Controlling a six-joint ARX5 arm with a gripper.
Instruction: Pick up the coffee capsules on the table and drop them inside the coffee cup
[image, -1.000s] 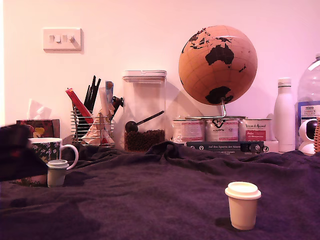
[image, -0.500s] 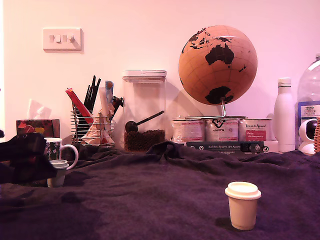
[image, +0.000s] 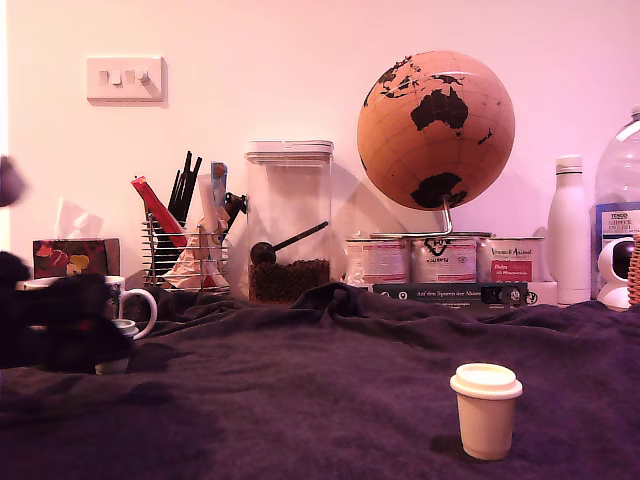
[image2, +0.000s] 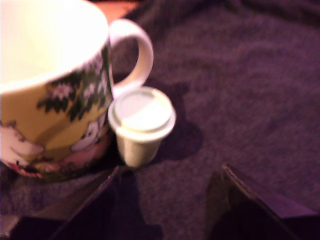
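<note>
You have 2 capsules on the worktop (image: 330, 400). The near capsule (image2: 141, 124) stands upright just beside the coffee cup (image2: 55, 90), below its handle, possibly touching its side. Your gripper (image2: 170, 210) has its fingers (image2: 250, 210) spread, holding nothing, just short of it. The far capsule (image: 485, 410) stands well apart at the exterior view's right.
</note>
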